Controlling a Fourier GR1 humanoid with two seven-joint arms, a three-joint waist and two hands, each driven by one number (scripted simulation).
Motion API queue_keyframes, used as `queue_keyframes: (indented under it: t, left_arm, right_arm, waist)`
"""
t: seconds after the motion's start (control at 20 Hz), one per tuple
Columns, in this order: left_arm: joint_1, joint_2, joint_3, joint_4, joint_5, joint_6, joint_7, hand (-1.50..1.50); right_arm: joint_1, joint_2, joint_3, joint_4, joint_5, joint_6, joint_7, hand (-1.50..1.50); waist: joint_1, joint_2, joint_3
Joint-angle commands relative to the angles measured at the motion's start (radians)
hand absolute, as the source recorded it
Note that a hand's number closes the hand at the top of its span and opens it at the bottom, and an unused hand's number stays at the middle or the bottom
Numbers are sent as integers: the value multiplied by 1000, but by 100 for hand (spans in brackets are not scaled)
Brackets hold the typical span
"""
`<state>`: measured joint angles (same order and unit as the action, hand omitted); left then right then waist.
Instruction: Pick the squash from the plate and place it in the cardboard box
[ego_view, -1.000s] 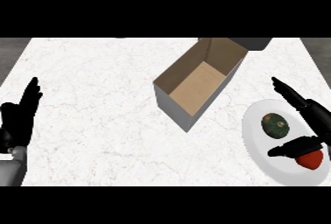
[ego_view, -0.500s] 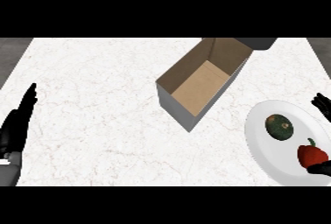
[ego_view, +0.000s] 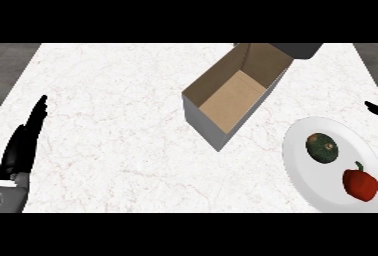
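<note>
Squash (ego_view: 322, 147) untouched on plate (ego_view: 299, 165), counter's right edge, beside red pepper (ego_view: 360, 184). Right hand (ego_view: 370, 105): only a tip shows, state unclear. Left hand (ego_view: 22, 145) open, resting at left edge. Bring your right hand down over squash, avoid pepper.

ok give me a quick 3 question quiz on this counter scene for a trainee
1. True or false: the squash lies inside the cardboard box.
2. Which item shares the plate with the squash? A) red pepper B) banana C) cup
3. Fill in: the left hand rests at the view's ____ edge, fingers straight.

Key: 1 false, it is on the plate; 2 A; 3 left.
</note>
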<state>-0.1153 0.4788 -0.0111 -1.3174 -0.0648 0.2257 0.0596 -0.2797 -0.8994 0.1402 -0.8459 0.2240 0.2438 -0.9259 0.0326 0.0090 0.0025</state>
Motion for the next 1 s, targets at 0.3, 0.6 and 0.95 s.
queue_keyframes:
  t: [0.3, 0.6, 0.95]
  left_arm:
    - [1, -17, 9, 1, -28, -1, 10, 0]
    - [-18, 1, 55, 7, -37, -37, 18, 0]
    - [19, -23, 90, 8, -48, -82, -1, 0]
  right_arm:
    - [-220, 44, 198, 113, 303, 65, 92, -150]
    - [-278, 144, 192, 131, 393, 63, 210, -150]
    - [-283, 190, 148, 182, 488, 45, 151, -150]
  waist:
    - [-7, -4, -2]
    - [-21, -7, -2]
    - [-27, -8, -2]
